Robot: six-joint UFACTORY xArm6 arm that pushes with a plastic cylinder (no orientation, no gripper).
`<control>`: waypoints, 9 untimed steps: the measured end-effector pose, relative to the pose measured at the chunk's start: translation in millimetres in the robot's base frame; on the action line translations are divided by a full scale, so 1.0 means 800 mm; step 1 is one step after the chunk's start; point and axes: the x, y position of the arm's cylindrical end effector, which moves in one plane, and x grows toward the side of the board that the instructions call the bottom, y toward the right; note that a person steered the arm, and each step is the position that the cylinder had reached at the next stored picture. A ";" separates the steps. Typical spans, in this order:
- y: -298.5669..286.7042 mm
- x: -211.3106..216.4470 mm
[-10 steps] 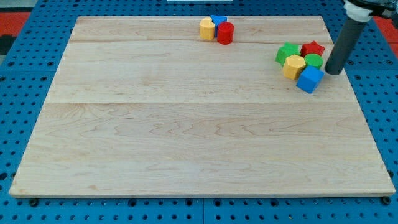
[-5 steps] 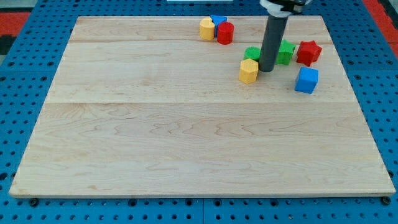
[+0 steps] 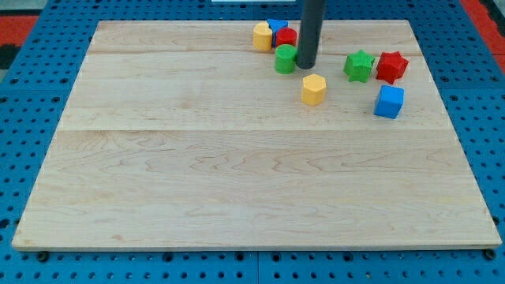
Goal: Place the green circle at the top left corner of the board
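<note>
The green circle (image 3: 285, 58) lies near the view's top centre, just below a red cylinder (image 3: 285, 36). My tip (image 3: 306, 65) touches the green circle's right side. The rod rises straight up out of the view's top. The board's top left corner (image 3: 101, 27) is far to the left of the green circle.
A yellow block (image 3: 262, 36) and a blue block (image 3: 275, 25) sit with the red cylinder at the top edge. A yellow hexagon (image 3: 314, 89) lies below right of my tip. A green star (image 3: 359, 65), a red star (image 3: 392, 66) and a blue cube (image 3: 389, 102) are at the right.
My tip has moved left and up from the right-hand cluster, pushing the green circle with it. The yellow hexagon and green star were shifted left and now lie apart.
</note>
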 end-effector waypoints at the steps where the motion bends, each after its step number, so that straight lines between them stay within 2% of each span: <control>1: -0.045 -0.016; 6: -0.293 -0.091; 7: -0.316 -0.107; 9: -0.269 -0.129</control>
